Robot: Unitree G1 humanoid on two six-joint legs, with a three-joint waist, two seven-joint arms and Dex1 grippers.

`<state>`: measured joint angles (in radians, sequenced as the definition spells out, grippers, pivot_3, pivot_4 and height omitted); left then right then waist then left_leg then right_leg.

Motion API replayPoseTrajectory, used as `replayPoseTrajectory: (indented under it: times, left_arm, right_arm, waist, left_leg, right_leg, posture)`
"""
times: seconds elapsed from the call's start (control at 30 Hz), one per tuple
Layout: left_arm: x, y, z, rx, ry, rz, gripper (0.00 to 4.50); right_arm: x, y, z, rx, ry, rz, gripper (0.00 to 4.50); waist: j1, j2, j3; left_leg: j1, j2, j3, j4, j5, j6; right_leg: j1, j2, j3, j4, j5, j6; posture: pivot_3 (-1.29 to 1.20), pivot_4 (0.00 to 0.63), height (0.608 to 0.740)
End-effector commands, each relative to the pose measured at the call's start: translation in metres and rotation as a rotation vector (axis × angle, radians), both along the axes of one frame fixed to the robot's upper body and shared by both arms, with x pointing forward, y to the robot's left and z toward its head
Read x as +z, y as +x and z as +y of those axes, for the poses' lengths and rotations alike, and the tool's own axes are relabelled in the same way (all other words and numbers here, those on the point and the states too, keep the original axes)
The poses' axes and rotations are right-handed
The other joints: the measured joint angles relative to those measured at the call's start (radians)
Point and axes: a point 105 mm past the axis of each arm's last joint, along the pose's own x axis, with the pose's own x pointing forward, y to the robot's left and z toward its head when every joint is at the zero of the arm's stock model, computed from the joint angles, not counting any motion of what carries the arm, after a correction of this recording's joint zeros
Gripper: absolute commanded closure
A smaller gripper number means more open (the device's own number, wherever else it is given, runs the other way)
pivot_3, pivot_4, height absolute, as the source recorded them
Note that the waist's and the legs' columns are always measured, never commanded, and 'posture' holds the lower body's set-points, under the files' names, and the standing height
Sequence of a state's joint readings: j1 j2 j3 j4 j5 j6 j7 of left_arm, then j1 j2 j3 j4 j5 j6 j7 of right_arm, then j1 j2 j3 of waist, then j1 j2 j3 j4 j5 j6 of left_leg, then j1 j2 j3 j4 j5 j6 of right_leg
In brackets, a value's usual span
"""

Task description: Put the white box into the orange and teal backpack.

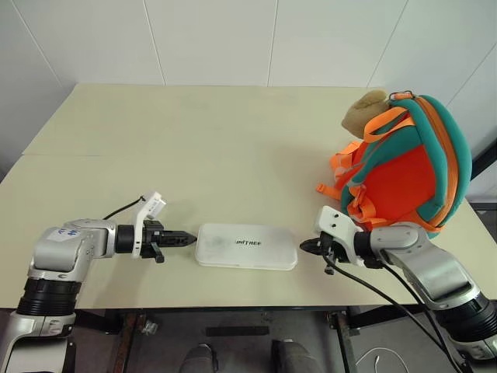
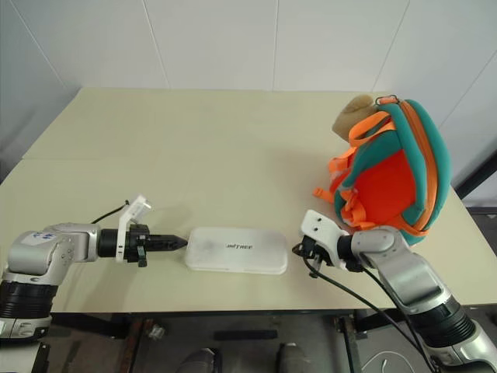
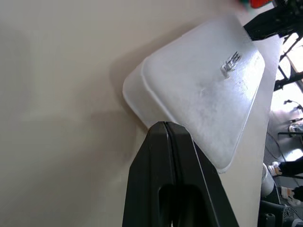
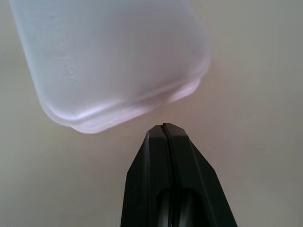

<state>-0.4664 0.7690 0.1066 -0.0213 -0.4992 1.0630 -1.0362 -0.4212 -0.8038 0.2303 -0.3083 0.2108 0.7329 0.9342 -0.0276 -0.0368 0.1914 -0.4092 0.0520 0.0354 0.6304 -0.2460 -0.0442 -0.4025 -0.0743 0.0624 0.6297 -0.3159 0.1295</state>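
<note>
Right now the box [image 1: 246, 246] lies flat near the table's [image 1: 194, 140] front edge, lettering up, between my two grippers. My left gripper [image 1: 189, 238] points at one short end with its jaws shut on nothing, the tip at or just beside that end's edge; from my left wrist the tip sits right against about the middle of that edge, though I cannot tell whether it truly touches. My right gripper [image 1: 305, 246] faces the other short end, jaws also shut and empty, with a small gap of bare table between tip and box. I judge the pairing deliberate: the box looks too wide for either gripper to span, so two closed tips pressing in from opposite ends could pinch it and lift it.

Just behind my right arm the backpack [image 1: 404, 167] stands upright at the table's right side, its orange straps facing the box and a tan plush piece [image 1: 365, 110] at its top. I can see no open mouth from here, nor anything inside it, so whether it is unzipped remains unknown. The box is wholly outside it.
</note>
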Motion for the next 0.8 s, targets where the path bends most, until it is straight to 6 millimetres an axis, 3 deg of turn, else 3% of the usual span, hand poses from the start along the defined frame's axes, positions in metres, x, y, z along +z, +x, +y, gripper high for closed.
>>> replayPoseTrajectory:
  times: [0.03,0.1,0.2,0.6,0.67,0.8]
  left_arm:
    - [0.033,0.002,0.002,0.015,-0.049,-0.165,4.5]
    - [0.039,0.006,0.007,0.07,-0.086,-0.182,4.5]
    - [0.042,0.008,0.015,0.13,-0.109,-0.138,4.5]
    - [0.052,-0.003,0.015,0.125,-0.229,0.016,0.73]
    - [0.052,-0.005,0.016,0.129,-0.247,0.063,0.13]
    - [0.045,-0.008,0.023,0.182,-0.295,0.265,0.05]
  right_arm:
    - [0.013,0.004,-0.013,-0.014,-0.015,-0.053,4.48]
    - [0.017,0.005,-0.019,-0.026,-0.026,-0.059,4.48]
    - [0.023,0.006,-0.024,-0.028,-0.031,-0.068,3.95]
    - [0.028,0.015,-0.021,-0.035,-0.018,-0.109,0.0]
    - [0.027,0.016,-0.021,-0.036,-0.017,-0.108,0.0]
    - [0.026,0.015,-0.021,-0.046,-0.012,-0.106,0.0]
  waist:
    - [0.0,0.0,0.0]
    - [0.0,0.0,0.0]
    - [0.0,0.0,0.0]
    - [-0.001,0.0,0.0]
    - [-0.001,0.0,0.0]
    - [-0.001,0.0,0.0]
  left_leg:
    - [0.0,0.0,0.0,0.0,0.0,0.0]
    - [0.0,0.0,0.0,0.0,0.0,0.0]
    - [0.0,0.0,0.0,0.0,0.0,0.0]
    - [0.0,0.0,0.0,0.0,0.0,0.0]
    - [0.0,0.0,0.0,0.0,0.0,0.0]
    - [0.001,0.0,0.0,0.001,0.0,0.0]
  right_leg:
    - [0.0,0.0,0.0,0.0,0.0,0.0]
    - [0.0,0.0,0.0,0.0,0.0,0.0]
    - [0.0,0.0,0.0,0.0,0.0,0.0]
    - [0.0,0.0,0.0,0.0,0.0,0.0]
    - [0.0,0.0,0.0,0.0,0.0,0.0]
    - [0.0,0.0,0.0,0.001,0.0,0.0]
  posture:
    - [0.0,0.15,0.74]
    - [0.0,0.15,0.74]
    - [0.0,0.15,0.74]
    - [0.0,0.15,0.74]
    - [0.0,0.15,0.74]
    - [0.0,0.15,0.74]
